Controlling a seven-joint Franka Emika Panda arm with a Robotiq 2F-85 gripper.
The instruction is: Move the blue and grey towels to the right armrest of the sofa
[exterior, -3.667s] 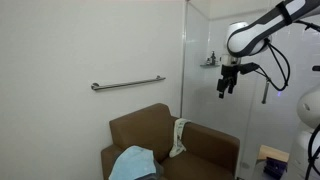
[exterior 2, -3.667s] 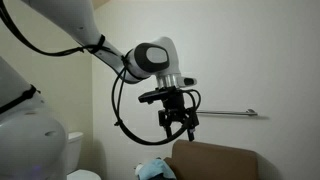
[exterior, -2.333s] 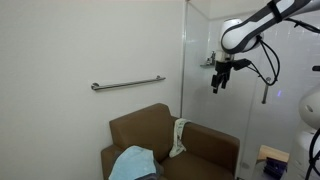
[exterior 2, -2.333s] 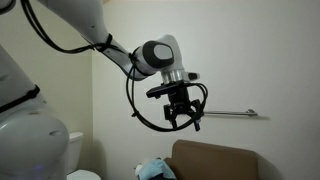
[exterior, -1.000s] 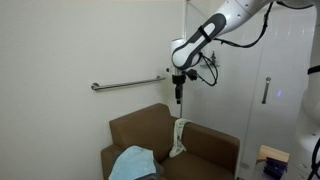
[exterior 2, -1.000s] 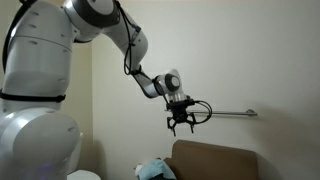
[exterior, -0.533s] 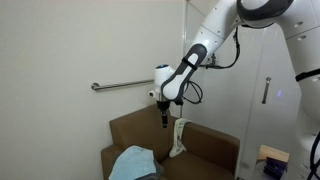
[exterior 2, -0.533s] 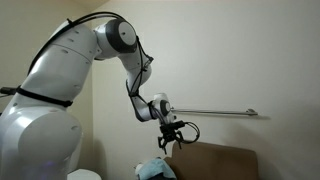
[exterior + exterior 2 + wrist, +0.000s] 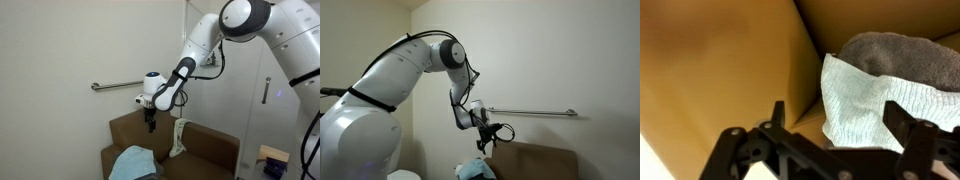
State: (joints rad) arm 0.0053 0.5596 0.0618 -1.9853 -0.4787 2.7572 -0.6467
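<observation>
Jaws wide and empty, the gripper [image 9: 150, 122] hangs over the sofa [image 9: 125, 135] seat to line up on 2 cloths, the blue towel [image 9: 875, 100] apparently overlapping the grey towel [image 9: 895, 55], well apart from the right armrest [image 9: 212, 145].

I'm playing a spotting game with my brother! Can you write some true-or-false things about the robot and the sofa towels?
The gripper is open and empty. True.
The blue towel lies on the right armrest. False: it lies near the sofa's other end.
The grey towel touches the blue towel. True.
The cream cloth lies on the floor. False: it hangs on the sofa.
A metal bar is on the wall. True.
</observation>
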